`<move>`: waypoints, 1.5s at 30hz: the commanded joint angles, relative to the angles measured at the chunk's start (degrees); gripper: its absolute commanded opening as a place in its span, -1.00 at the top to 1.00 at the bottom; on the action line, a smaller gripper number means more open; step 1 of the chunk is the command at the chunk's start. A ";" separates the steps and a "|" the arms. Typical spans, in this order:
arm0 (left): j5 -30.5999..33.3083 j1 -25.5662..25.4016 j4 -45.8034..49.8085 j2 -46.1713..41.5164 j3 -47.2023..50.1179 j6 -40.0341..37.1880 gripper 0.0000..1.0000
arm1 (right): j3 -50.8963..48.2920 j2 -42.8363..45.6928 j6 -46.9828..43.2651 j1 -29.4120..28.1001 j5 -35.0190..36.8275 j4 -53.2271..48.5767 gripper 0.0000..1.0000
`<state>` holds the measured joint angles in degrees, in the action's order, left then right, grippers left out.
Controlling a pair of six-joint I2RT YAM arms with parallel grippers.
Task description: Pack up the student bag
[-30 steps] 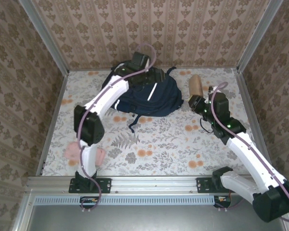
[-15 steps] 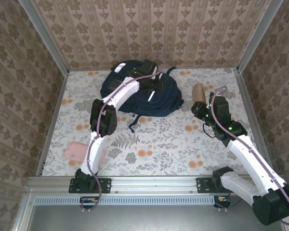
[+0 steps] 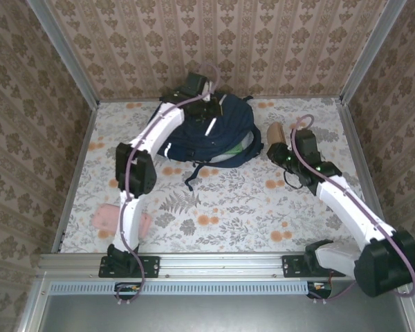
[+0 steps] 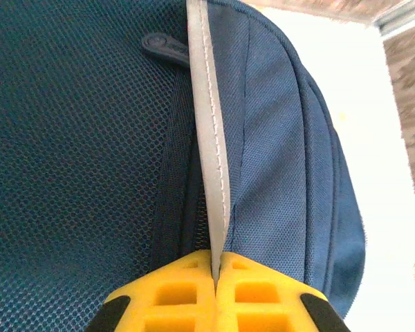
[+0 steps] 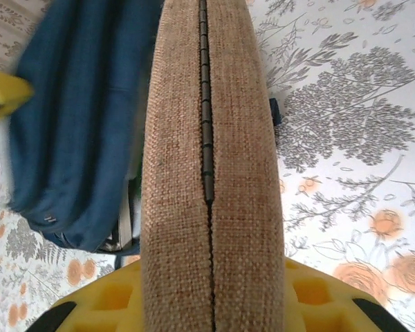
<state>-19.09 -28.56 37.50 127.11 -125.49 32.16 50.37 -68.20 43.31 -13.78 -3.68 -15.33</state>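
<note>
Top external view is showing the bag (image 3: 232, 131) sitting at the tabletop's (image 3: 228, 200) far edge, with the left tool (image 4: 213, 273) pinching its white stripe (image 4: 209, 138). The right tool (image 5: 211, 294) is gripping a brown pouch (image 5: 207, 138) just right of the bag, long axis pointing away.

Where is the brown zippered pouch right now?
In the top view the brown pouch is right of centre, clamped in the right jaws, just beside the student bag.

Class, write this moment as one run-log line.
left gripper: shut on student bag stripe | right gripper: shut on brown pouch, beside bag
</note>
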 commanded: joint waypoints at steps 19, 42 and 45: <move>-13.13 9.85 -6.15 -10.64 2.11 9.17 1.00 | 54.41 -61.57 17.14 -10.19 -30.82 19.86 -0.71; 4.90 9.71 3.25 -27.93 19.42 1.48 -0.50 | 20.99 -26.25 -5.15 -3.63 -2.78 1.93 -0.78; 10.04 12.24 3.35 -38.38 30.67 5.45 -1.00 | 17.57 -21.80 -6.12 -5.98 5.94 -0.02 -0.79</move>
<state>-17.47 -18.79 38.48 96.79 -101.08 35.81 71.09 -93.32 40.60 -17.72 -7.99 -9.98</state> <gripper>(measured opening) 0.969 0.894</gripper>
